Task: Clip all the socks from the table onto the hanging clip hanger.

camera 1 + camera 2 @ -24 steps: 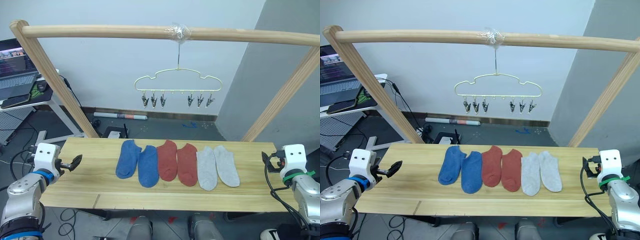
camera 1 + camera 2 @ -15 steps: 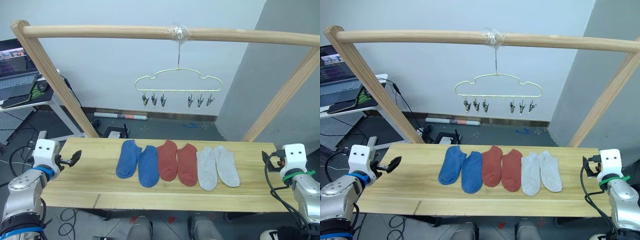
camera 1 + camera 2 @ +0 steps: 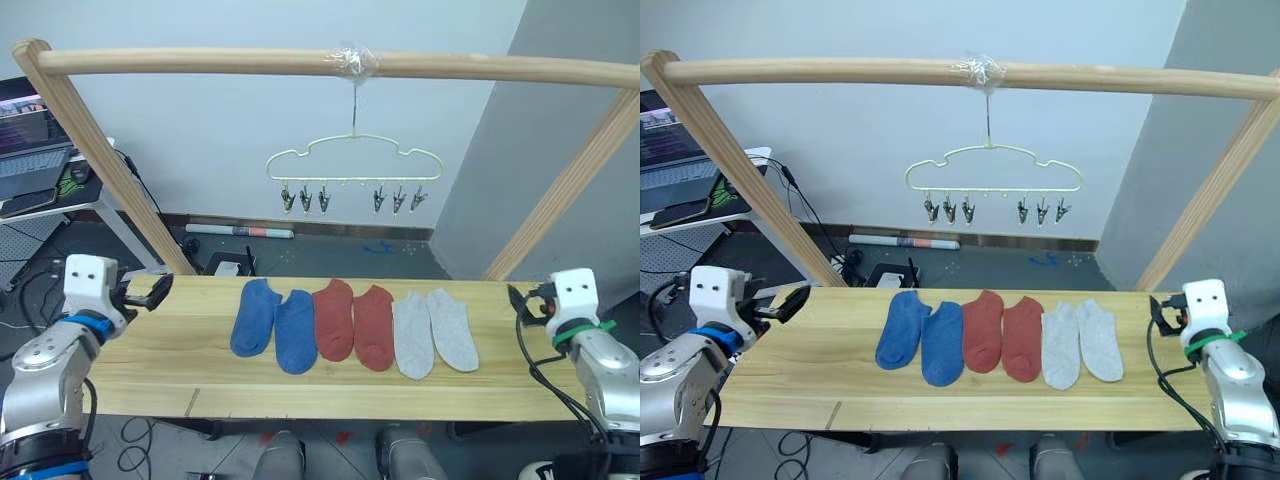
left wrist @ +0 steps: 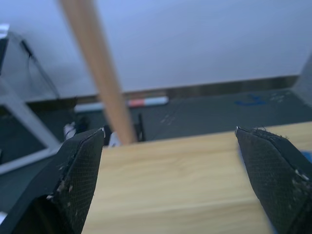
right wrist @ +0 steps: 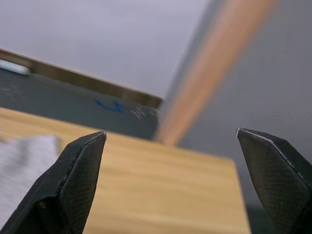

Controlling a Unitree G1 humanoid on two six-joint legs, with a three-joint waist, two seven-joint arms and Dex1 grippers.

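six socks (image 3: 355, 325) lie in a row mid-table (image 3: 200, 385), none clipped; clip hanger (image 3: 353, 170) hangs at 12 o'clock. left gripper (image 3: 152, 290) at 9, right gripper (image 3: 520, 303) at 3, both wide open, empty, likely staged for first pick

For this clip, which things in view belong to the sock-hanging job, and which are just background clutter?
Job:
- blue socks, red socks, grey socks
- table
- clip hanger
- left gripper and right gripper, both open

Lying about:
- laptop
- wooden frame pole
- floor cables
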